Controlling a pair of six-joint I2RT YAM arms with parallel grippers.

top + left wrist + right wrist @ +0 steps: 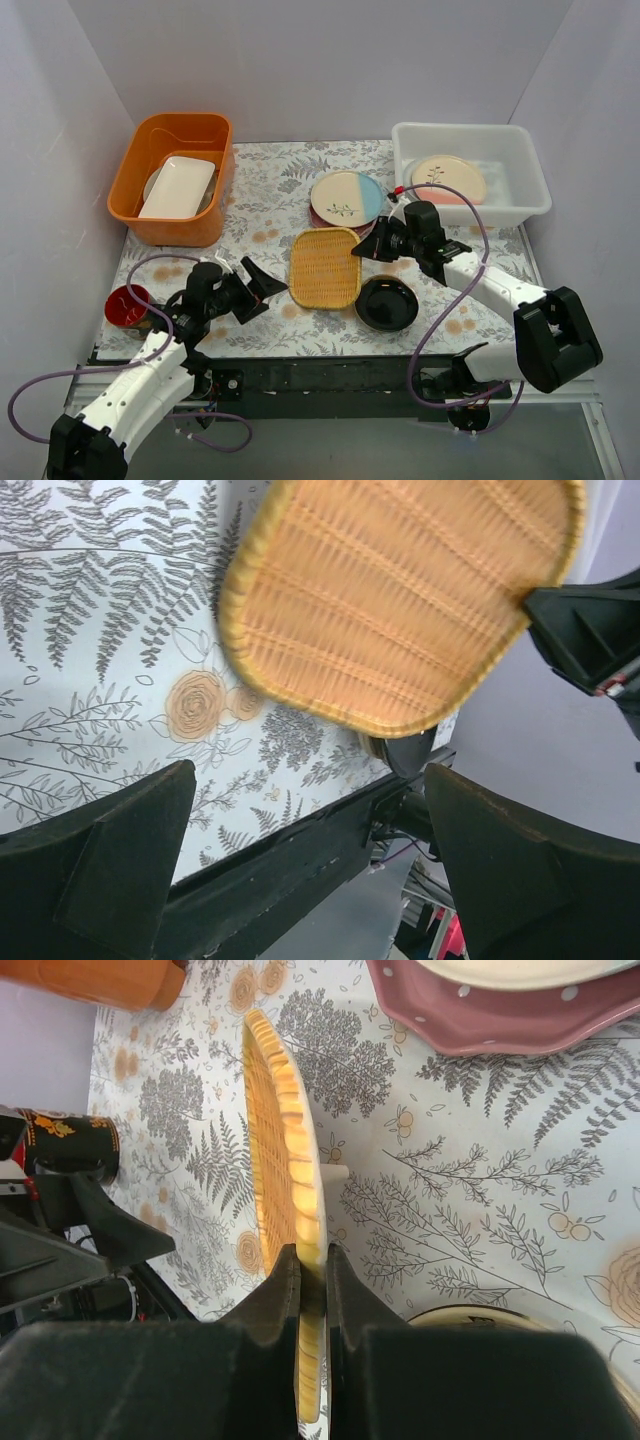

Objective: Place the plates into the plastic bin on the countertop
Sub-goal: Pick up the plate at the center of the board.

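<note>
Clamped betw. the jaws of the right gripper [312, 1260]: rim of the yellow plate [325, 267], woven, square w/ rounded corners. Jaws closed tight on it, 1 finger on each face, grip at the plate's right edge in the top view. Rest of the plate stretching away from those jaws toward the left arm, over the countertop [270, 190]. Not lying flat, lifted a bit.

Left gripper [262, 285] w/ jaws spread wide, nothing betw. them. Just beyond its fingertips: near-left edge of the yellow plate, close but apart. Fern-print countertop under and betw. the open jaws.

Beside the right jaws, toward the arm bases: black plate [387, 303], flat on the countertop, just next to the yellow plate's corner. On the far side of the right jaws: blue-and-cream plate [346, 197] w/ sprig, stacked on a pink dotted plate [480, 1020], near but not touching the gripper.

Behind the right gripper, far-right corner: bin [470, 128], whitish plastic, w/ 1 cream-and-pink plate [448, 178] lying inside, left half of the bin.

Well away from both jaws, far left: orange tub [135, 175] holding a white dish [178, 187], rectangular. Left of the left gripper, by its wrist: red-and-black can [127, 305] at the countertop's edge.
</note>
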